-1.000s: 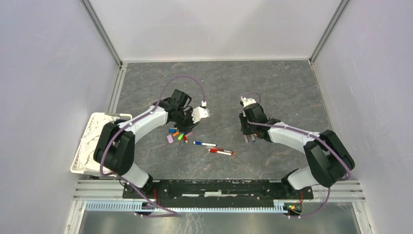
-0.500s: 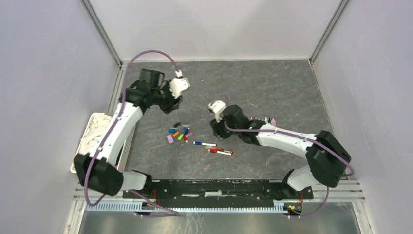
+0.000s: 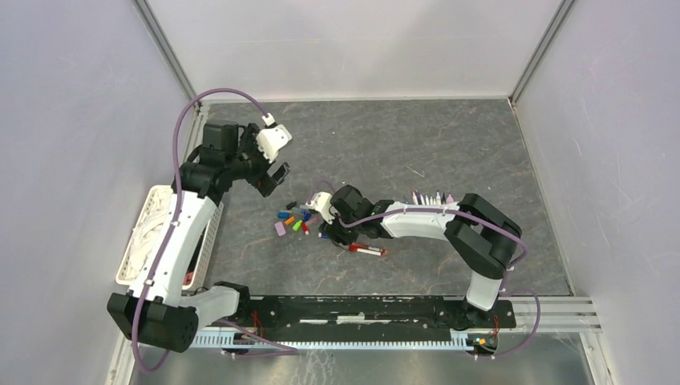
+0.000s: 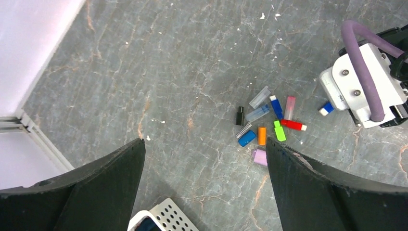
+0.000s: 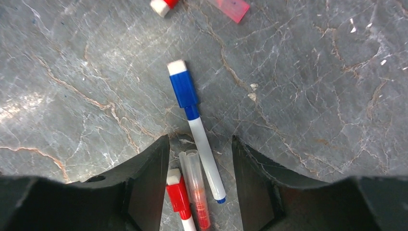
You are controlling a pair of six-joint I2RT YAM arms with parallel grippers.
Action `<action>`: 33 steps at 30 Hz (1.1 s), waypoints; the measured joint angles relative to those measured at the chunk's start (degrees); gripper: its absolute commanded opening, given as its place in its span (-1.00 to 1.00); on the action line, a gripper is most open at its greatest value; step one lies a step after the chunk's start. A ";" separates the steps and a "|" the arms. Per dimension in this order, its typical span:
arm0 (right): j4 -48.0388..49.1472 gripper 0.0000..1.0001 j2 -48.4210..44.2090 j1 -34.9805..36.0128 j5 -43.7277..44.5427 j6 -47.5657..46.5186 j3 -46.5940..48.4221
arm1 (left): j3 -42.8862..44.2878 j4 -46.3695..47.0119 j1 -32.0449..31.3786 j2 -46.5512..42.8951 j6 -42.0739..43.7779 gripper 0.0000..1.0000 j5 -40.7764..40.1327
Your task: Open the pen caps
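- We see a grey bench (image 5: 312, 72), marbled with white and rust veins.
- We see a white pen (image 5: 199, 139) with a blue cap (image 5: 183, 89).
- We count loose caps (image 4: 261, 135): orange, green, blue, lilac, black.

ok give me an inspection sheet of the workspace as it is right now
surface: grey marbled table, white flecks
job's things: loose caps clustered left of centre; blue-capped pen and red-capped pen lying capped; row of pens by the right arm, caps too small to tell
clutter: white basket at left edge
hands: left hand open, empty, above the caps; right hand open, straddling the blue-capped pen
cables: purple cables loop along both arms
surroundings: white walls, metal frame
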 measured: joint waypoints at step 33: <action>2.64 -1.00 1.97 -9.33 -3.63 2.05 0.57 | -5.64 -4.55 0.00 3.39 0.92 1.00 12.83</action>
